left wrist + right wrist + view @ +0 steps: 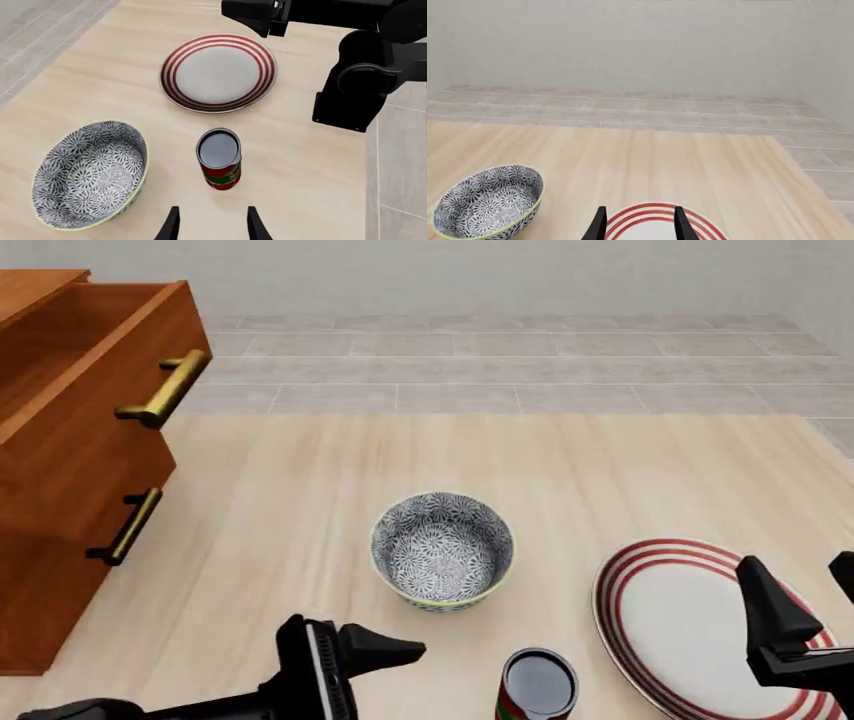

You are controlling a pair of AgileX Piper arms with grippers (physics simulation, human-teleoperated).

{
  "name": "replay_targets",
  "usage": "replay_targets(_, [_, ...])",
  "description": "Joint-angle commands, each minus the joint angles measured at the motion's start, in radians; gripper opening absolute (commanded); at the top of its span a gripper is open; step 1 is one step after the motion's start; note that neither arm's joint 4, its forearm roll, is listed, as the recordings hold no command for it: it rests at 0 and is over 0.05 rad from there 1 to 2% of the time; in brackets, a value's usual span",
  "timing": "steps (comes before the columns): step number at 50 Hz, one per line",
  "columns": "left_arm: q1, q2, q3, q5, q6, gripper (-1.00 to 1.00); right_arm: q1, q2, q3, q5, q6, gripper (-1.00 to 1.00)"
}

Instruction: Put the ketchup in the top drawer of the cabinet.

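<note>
On the pale wooden worktop (561,470) stand one small red cylindrical ketchup container with green markings and a dark round top (538,685), one grey-patterned bowl with a yellow-green rim (442,549) and one white plate with red rings (694,625). At the worktop's left is one reddish-brown wooden cabinet (54,550) with two drawer fronts; its top drawer with the thick brass bar handle (100,365) is pulled out, open above.

The ketchup stands upright near the front edge, between bowl and plate, touching neither. The front view cuts off its lower body; the left wrist view shows it whole, directly ahead of the left gripper (212,224), whose fingers (172,225) are spread wide with nothing between them, short of the container.

The right gripper (639,224) also has its fingers (680,223) apart and empty, above the plate. Its wrist view shows bowl and plate only, not the ketchup or cabinet. The cabinet appears only in the front view, cut off at the left edge.
</note>
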Motion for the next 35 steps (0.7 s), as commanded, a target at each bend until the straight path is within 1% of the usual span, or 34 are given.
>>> replay_targets(1, [-0.018,0.118,-0.025,-0.075,0.001,1.0,0.012,-0.005,0.0,0.0,-0.003,1.0])
replay_targets(5, [-0.013,0.147,-0.031,-0.094,0.006,1.0,0.011,-0.005,0.0,0.0,-0.012,1.0])
replay_targets(7, [0.012,0.184,-0.03,-0.124,0.035,1.0,0.009,-0.009,0.0,0.003,-0.009,1.0])
replay_targets(9, [0.014,0.219,-0.032,-0.145,0.048,1.0,0.009,-0.01,0.0,0.005,-0.009,1.0])
replay_targets(16, [0.024,0.285,-0.053,-0.178,0.034,1.0,0.009,0.0,0.0,-0.002,-0.008,1.0])
replay_targets(20, [0.05,0.295,-0.083,-0.159,0.03,1.0,0.007,-0.016,0.0,0.013,-0.005,1.0])
replay_targets(26, [0.036,0.343,-0.124,-0.158,0.029,1.0,0.013,0.0,0.0,0.0,0.002,1.0])
replay_targets(30, [0.036,0.372,-0.146,-0.167,0.029,1.0,0.007,-0.017,0.0,0.012,0.006,1.0])
replay_targets(35, [0.033,0.402,-0.161,-0.177,0.024,1.0,0.008,-0.01,0.0,0.005,0.01,1.0])
